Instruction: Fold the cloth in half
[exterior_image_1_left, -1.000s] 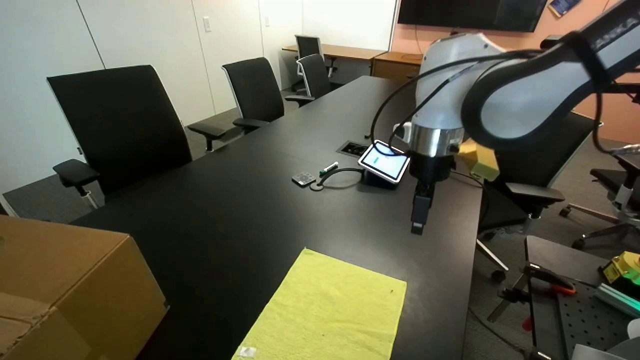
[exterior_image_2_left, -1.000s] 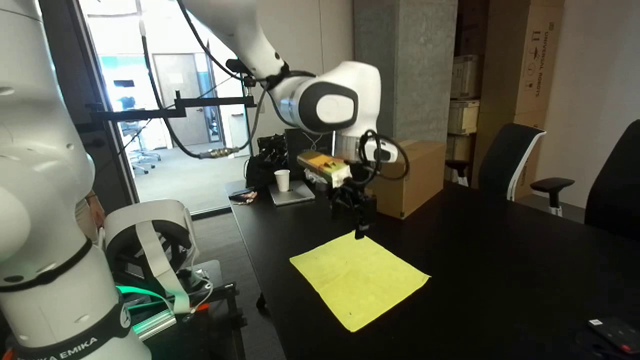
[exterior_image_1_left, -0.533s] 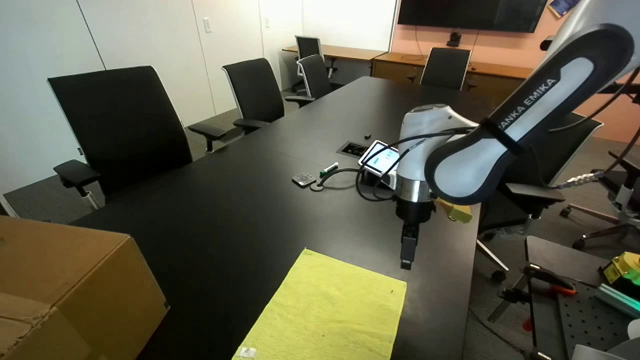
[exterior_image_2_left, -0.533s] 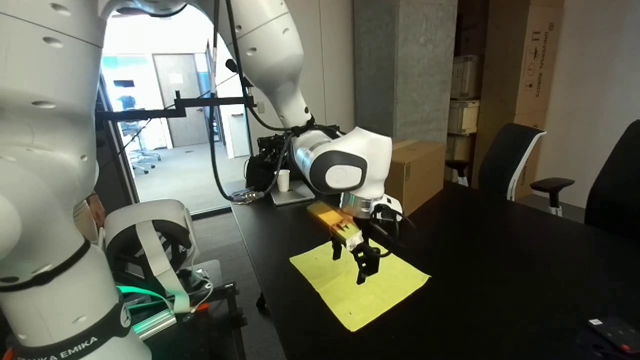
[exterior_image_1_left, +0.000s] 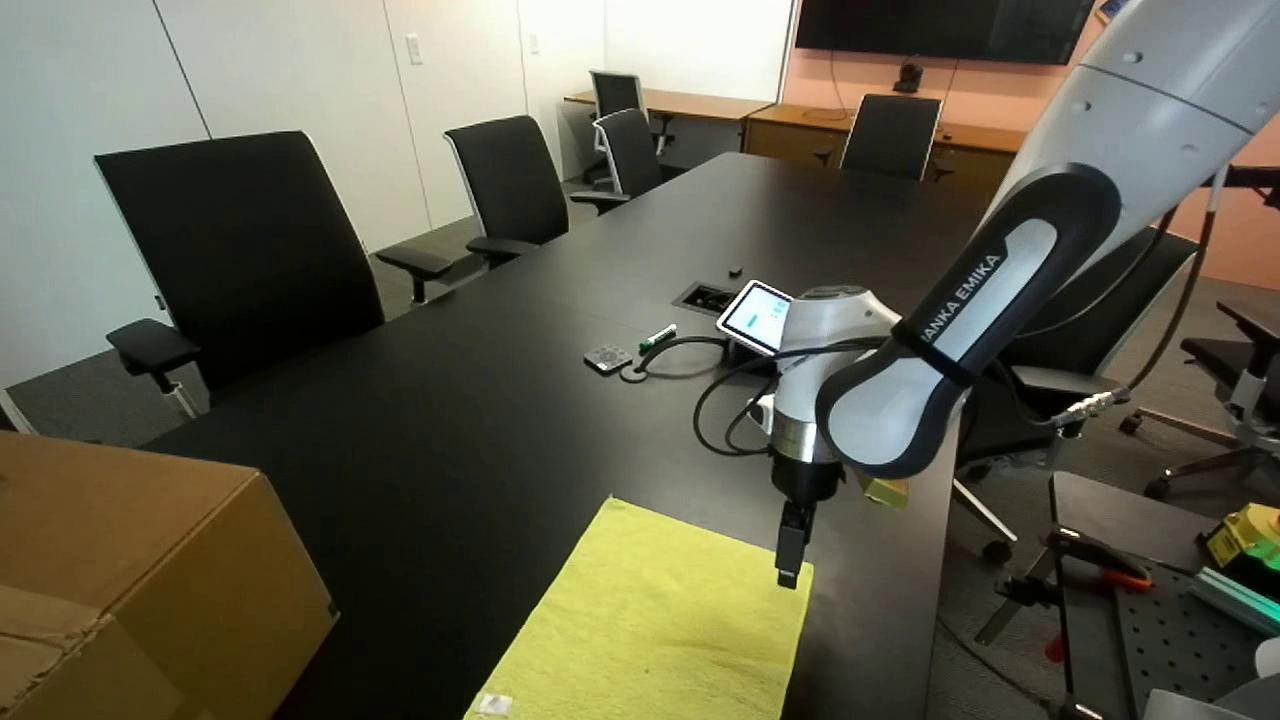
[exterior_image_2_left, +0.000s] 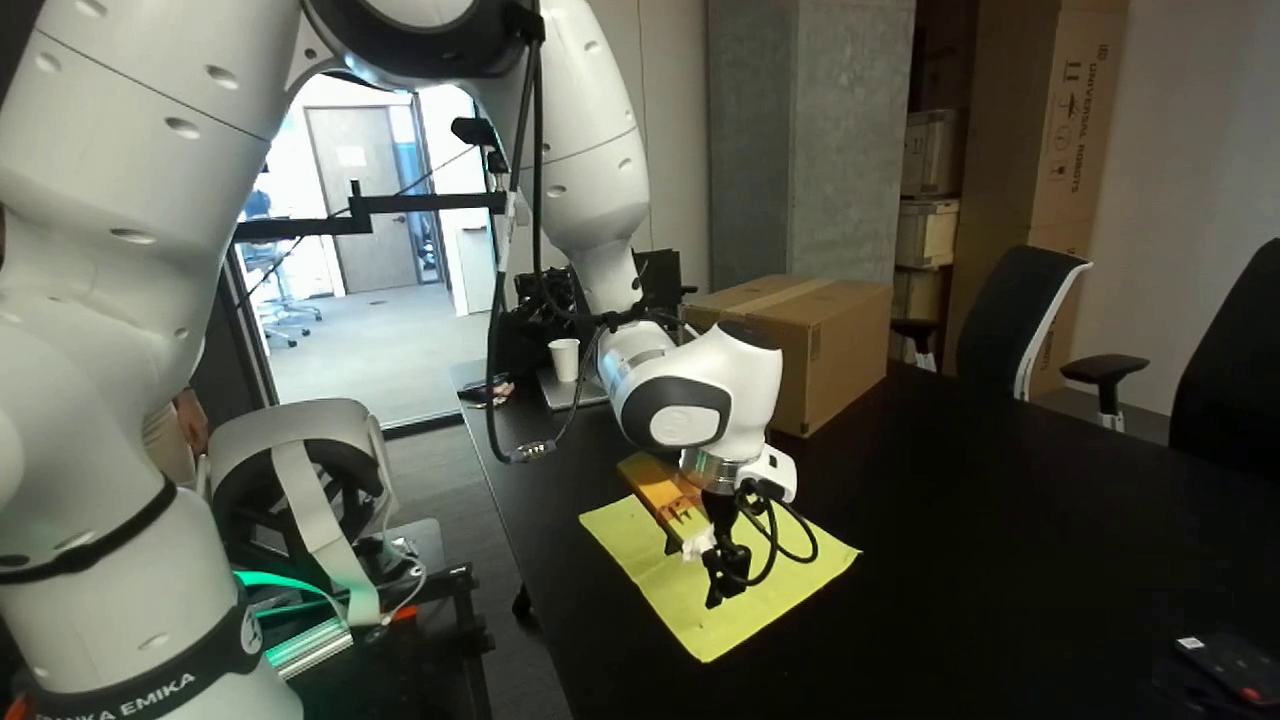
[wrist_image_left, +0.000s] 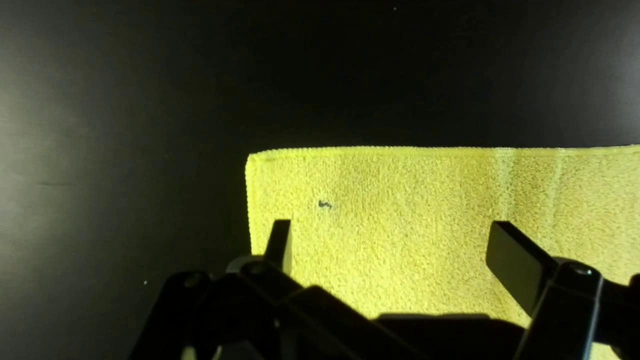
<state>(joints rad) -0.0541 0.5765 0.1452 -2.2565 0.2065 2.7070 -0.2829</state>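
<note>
The pale yellow-green cloth (exterior_image_1_left: 650, 620) lies flat and spread out on the dark table in both exterior views (exterior_image_2_left: 672, 588). In the wrist view one corner of the cloth (wrist_image_left: 390, 195) shows, with a hemmed edge and a small dark mark near the corner. My gripper (exterior_image_1_left: 790, 575) is over that corner, pointing down. In an exterior view the gripper (exterior_image_2_left: 694, 575) appears low over the cloth. In the wrist view the fingers of the gripper (wrist_image_left: 390, 235) are wide apart with nothing between them but cloth below. I cannot tell whether the fingertips touch it.
A brown cardboard box (exterior_image_1_left: 170, 570) stands on the table (exterior_image_1_left: 450, 450) beside the cloth. A tablet on a stand (exterior_image_1_left: 757, 315), a green marker (exterior_image_1_left: 657, 338) and a small dark square device (exterior_image_1_left: 607, 358) lie farther along. A white cup (exterior_image_2_left: 565, 360) stands near the box.
My gripper has come down from higher above the table and moved to over the marked corner of the cloth. The cloth has not moved.
</note>
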